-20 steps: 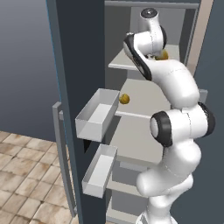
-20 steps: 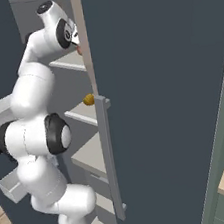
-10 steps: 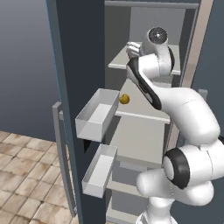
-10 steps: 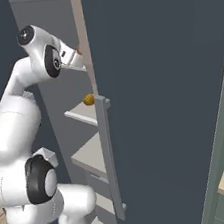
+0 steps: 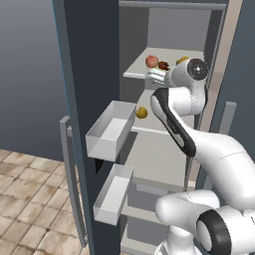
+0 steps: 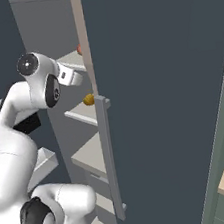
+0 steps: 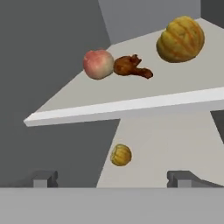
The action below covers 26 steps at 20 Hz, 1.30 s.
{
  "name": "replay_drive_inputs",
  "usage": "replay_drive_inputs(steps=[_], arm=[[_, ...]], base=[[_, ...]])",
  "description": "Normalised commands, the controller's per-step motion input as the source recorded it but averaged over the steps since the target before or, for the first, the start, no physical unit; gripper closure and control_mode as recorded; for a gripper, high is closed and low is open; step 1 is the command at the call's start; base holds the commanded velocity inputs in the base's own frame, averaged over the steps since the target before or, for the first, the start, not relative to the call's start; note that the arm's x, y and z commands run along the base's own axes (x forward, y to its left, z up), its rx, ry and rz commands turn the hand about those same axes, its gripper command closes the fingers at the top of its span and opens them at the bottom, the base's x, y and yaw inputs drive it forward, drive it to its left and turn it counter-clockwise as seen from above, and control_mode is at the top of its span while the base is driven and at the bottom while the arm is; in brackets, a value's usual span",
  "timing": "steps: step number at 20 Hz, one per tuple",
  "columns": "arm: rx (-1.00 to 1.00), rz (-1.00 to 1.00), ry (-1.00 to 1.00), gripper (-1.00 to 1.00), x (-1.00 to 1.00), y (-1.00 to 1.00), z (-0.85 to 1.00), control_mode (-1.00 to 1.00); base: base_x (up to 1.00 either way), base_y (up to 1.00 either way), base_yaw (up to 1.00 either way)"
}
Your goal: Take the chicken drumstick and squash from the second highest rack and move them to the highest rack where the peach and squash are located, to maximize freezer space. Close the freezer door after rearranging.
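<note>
Withdrawn from the top rack (image 7: 131,103), the gripper (image 7: 113,178) stands spread and empty.
Chicken drumstick (image 7: 131,66) lies beside the peach (image 7: 98,64); small squash (image 7: 120,155) below, at 6 o'clock.

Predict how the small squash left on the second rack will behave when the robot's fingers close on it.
The small squash looks round and ribbed, so it will probably roll if nudged. It seems hard-skinned, so likely rigid and not fragile. The open gripper looks wide enough to take it.
</note>
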Motion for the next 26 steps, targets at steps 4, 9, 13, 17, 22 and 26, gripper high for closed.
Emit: replay_drive_inputs(steps=[4,9,13,17,22,26], arm=[[-0.1,0.14,0.01,-1.0,-0.45,0.09,-0.31,-1.0],[-0.23,0.05,0.03,-1.0,-0.19,0.01,-0.37,-1.0],[-0.21,0.0,0.07,-1.0,0.01,0.0,-0.33,-1.0],[-0.11,0.08,0.07,-1.0,0.12,0.0,-0.28,-1.0],[-0.02,0.17,0.09,-1.0,0.18,0.0,-0.28,-1.0],[-0.01,0.16,0.08,-1.0,0.2,0.0,-0.24,-1.0]], base=[[0.0,0.0,0.0],[0.0,0.0,0.0],[0.0,0.0,0.0],[0.0,0.0,0.0],[0.0,0.0,0.0],[0.0,0.0,0.0]])
